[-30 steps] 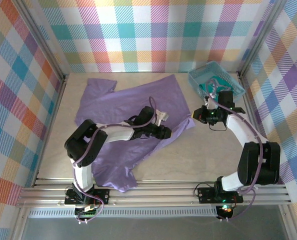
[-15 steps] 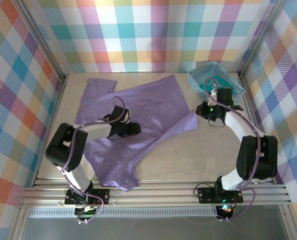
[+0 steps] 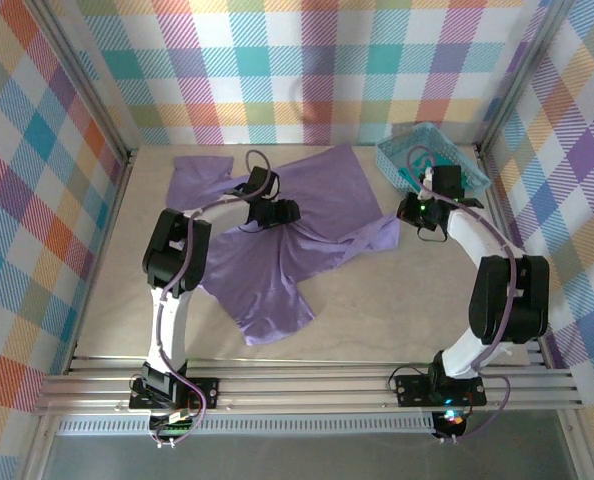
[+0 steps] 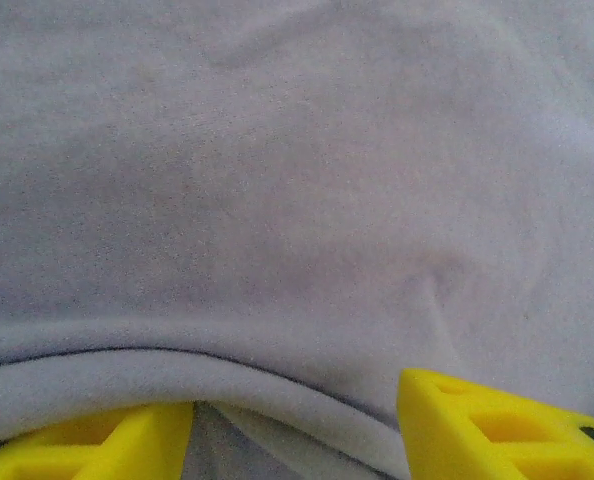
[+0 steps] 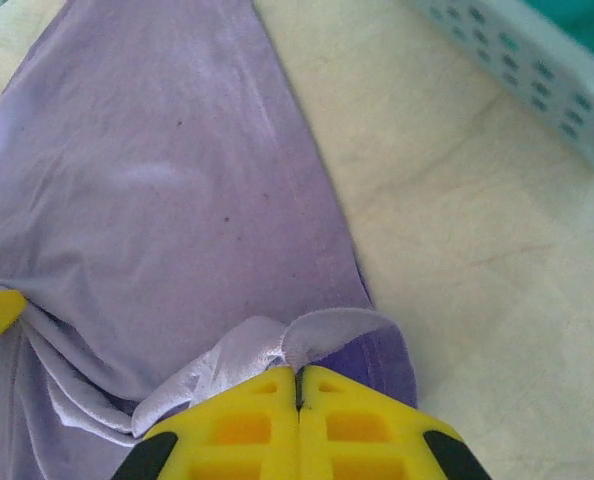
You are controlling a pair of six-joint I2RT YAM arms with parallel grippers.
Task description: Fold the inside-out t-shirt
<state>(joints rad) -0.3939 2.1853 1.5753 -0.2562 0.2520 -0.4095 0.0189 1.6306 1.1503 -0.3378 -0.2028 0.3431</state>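
The inside-out t-shirt (image 3: 287, 255) is lavender-purple and lies rumpled across the middle of the table. My left gripper (image 3: 282, 212) rests low on its far middle part. In the left wrist view that gripper (image 4: 292, 425) stands open, its yellow fingers (image 4: 477, 430) well apart with a loose fold of the t-shirt (image 4: 297, 200) lying between them. My right gripper (image 3: 409, 215) is at the cloth's right corner. Seen from the right wrist, the right gripper (image 5: 299, 372) is shut on a bunched hem of the t-shirt (image 5: 157, 180), well above the table.
A small teal basket (image 3: 469, 176) stands at the back right, just behind the right gripper, with a teal-green garment (image 3: 432, 160) in it. Its perforated rim (image 5: 537, 70) shows in the right wrist view. Bare beige table (image 3: 397, 310) lies in front of the shirt, and checked walls close in three sides.
My left gripper has moved from the shirt's near middle to its far middle and has opened wider. The shirt's near part has shifted back and right. The right gripper has crept back, holding the corner.
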